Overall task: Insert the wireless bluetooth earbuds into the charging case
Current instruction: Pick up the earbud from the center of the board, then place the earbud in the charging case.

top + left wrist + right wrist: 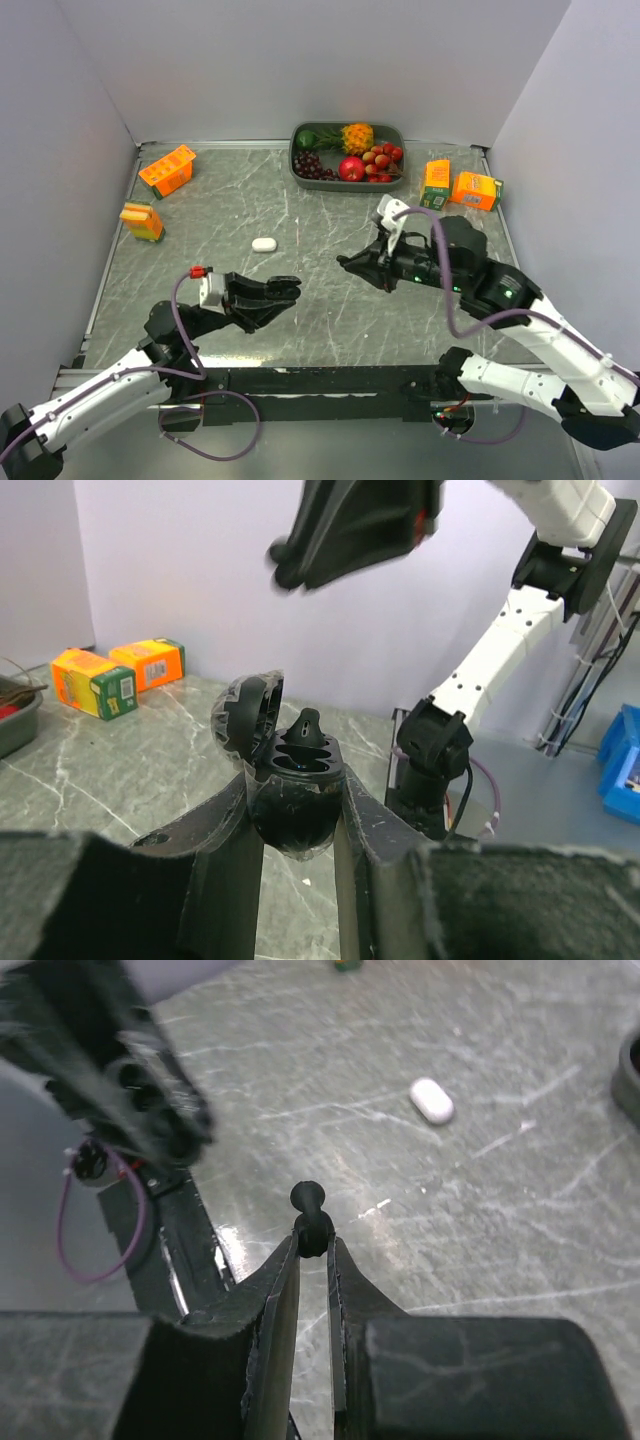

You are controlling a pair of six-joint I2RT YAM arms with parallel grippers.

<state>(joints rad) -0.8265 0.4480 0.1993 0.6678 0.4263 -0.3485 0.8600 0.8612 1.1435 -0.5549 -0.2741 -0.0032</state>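
Now right gripper [313, 1248] pinches black earbud [308, 1200] at its fingertips, left gripper [296, 798] clamps case [290, 765]

Far side: we see the fruit tray [330, 184] by the back wall.
Right of tray: a juice box [436, 184] beside a second juice box [476, 190].
Middle: a closed case [264, 244] lies on the table [220, 200].
Left gripper [278, 296]: grips the charging case [290, 810], one earbud [305, 730] in it.
Right gripper [312, 1245]: pinches another earbud [308, 1200], right of that case, apart.

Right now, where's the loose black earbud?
Right wrist view: the earbud is pinched in the right end effector, above the table just right of centre, facing the open black case held by the left end effector.
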